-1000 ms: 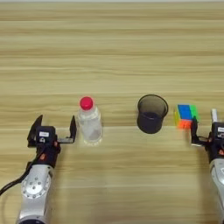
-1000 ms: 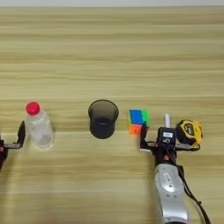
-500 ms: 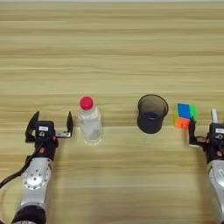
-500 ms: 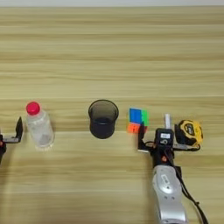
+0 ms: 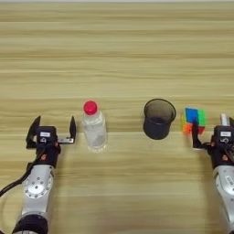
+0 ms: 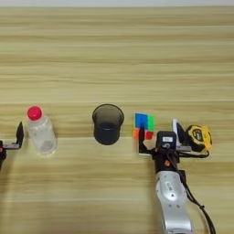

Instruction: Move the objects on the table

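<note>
Two silver-cased robot arms reach in from the near edge of a light wood-grain table (image 5: 119,45) laid in horizontal planks. The left gripper (image 5: 51,130), toward the near left corner, has its two black fingers spread wide apart and grasps nothing; its right finger stands just beside a small clear plastic bottle (image 5: 94,128) with a round red cap, upright on the boards, and contact between them cannot be judged. The right gripper (image 6: 163,137), toward the near right corner, likewise stands with its fingers parted and empty, one black finger in front of the near edge of a multicoloured puzzle cube (image 6: 144,125), whose blue, green, orange and red tiles face up. At the gripper's far side the white barrel of a marker pen (image 6: 175,127) pokes out, mostly hidden behind it. Just right of that lies a yellow-and-black tape measure (image 6: 199,138), rounded and compact. Between bottle and cube, well apart from the bottle and nearer the cube, sits a dark translucent cup (image 6: 108,124), cylindrical and open-mouthed, upright. The far half of the table shows only banded grain.
</note>
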You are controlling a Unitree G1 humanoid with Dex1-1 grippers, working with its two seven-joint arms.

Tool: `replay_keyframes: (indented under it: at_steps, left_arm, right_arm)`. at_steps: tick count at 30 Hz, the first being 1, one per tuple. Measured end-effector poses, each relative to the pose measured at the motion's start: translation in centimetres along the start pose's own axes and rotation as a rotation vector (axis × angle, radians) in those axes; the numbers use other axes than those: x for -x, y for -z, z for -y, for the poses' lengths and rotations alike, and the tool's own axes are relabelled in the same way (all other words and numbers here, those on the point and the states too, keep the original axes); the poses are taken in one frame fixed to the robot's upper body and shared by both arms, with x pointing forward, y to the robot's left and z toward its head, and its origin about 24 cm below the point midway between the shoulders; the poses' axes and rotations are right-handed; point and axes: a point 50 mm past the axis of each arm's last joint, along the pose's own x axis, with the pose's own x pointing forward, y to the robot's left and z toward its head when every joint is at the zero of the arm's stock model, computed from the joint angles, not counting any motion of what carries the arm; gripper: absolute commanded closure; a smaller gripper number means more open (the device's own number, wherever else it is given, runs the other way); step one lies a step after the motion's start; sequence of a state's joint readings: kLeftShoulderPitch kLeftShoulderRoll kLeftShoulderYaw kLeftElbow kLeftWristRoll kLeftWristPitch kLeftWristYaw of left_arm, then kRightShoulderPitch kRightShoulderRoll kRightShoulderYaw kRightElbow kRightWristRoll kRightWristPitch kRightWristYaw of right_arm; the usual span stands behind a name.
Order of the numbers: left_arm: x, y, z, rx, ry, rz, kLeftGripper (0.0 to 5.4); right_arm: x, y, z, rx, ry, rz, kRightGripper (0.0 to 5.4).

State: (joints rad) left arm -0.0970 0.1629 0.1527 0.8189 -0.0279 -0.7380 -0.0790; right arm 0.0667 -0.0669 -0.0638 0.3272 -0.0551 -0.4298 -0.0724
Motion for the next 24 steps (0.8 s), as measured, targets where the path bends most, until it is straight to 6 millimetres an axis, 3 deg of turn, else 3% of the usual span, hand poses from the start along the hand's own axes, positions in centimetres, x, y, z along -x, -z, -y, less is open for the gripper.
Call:
replay_keyframes:
  at_steps: [7,14,24]
  left_arm:
    - [0.0,-0.1,0.0,-0.001,-0.002,0.006,0.03]
    - [0.0,-0.1,0.0,-0.001,-0.002,0.010,0.03]
    - [0.0,-0.1,0.0,-0.001,-0.002,0.012,0.03]
  right_arm:
    - [-0.1,-1.4,-2.4,0.004,-0.138,0.102,0.00]
    - [1.3,-2.8,-5.3,-0.027,-0.341,0.212,0.00]
    - [2.2,-1.5,-7.4,-0.067,-0.449,0.158,0.00]
